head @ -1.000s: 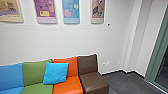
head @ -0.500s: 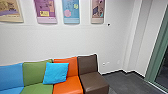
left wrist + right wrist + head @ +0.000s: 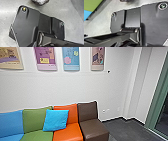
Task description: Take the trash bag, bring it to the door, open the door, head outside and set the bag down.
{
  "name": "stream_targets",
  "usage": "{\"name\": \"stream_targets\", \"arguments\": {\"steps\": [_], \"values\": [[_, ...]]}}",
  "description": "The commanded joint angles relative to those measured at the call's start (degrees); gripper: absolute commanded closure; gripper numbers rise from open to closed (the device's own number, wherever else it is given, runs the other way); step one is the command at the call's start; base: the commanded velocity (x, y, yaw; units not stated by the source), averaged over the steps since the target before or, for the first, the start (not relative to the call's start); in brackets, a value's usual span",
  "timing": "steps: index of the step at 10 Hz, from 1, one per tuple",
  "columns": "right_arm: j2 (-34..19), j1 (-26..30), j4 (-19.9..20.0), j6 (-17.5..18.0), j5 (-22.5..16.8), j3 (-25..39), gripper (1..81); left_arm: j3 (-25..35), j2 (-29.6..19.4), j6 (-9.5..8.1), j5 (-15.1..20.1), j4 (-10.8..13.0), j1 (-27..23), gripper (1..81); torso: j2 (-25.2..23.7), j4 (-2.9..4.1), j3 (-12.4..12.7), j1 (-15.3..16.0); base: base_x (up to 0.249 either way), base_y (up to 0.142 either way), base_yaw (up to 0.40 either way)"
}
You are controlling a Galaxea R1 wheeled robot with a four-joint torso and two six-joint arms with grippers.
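A crumpled, shiny dark object, perhaps the trash bag, juts in at the edge of the left wrist view over the grey floor. Part of a dark object shows at the edge of the right wrist view too; what it is I cannot tell. In the head view a green-framed glass panel stands at the far right, dark behind the glass. Whether it is a door I cannot tell.
Along the white wall runs a row of seats: blue, green, orange and brown. A blue cushion leans on them. Dark floor lies between the brown seat and the green frame.
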Motion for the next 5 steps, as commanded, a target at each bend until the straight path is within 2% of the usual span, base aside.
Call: {"name": "stream_targets", "arguments": {"steps": [1, 2, 4, 5], "values": [[-10.22, 3.41, 0.92, 0.58, -3.3, 13.35, 1.0, 9.38, -8.68, 0.06, 1.88, -0.11, -3.42, 1.0, -5.71, 0.0, -2.79, 3.69, 0.0, 0.0, 0.0], [-11.99, 3.85, 1.0, 0.59, -3.21, 15.48, 1.0, 12.39, -11.16, -0.04, 1.7, -0.46, -4.12, 1.0, -6.03, 0.0, -5.52, 3.86, 0.0, 0.0, 0.0], [-16.29, 4.82, 1.88, 1.38, -3.21, 19.69, 1.0, 18.71, -18.01, -0.65, 2.23, -5.63, -7.2, 1.0, -8.59, 0.0, -7.69, 5.42, 0.0, 0.0, 0.0], [-17.96, 5.34, 2.58, 1.9, -3.12, 20.93, 1.0, 20.21, -20.39, -0.65, 3.62, -8.89, -9.04, 1.0, -10.82, 0.0, -9.78, 6.82, 0.0, 0.0, 0.0]]}}
